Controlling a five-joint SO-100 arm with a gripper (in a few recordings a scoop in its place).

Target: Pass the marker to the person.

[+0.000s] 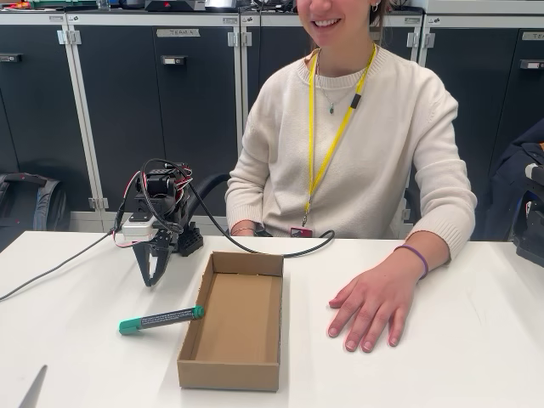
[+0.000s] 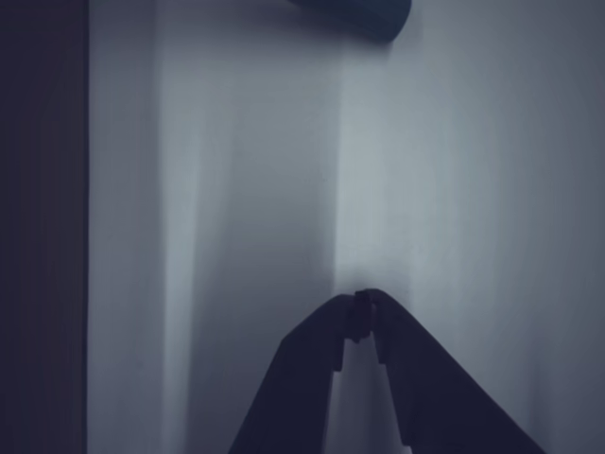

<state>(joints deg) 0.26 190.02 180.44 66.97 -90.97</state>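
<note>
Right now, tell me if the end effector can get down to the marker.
Probably yes. The end effector hangs shut above bare table, and the marker lies in the open beside the cardboard box, nothing between them.

The marker (image 2: 352,14) (wrist view) is cut by the top edge.

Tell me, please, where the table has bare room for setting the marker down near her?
Bare table lies right of the person's hand, and between that hand and the cardboard box. It is crowded left of the box: the marker lies there below the robot's hand.
</note>
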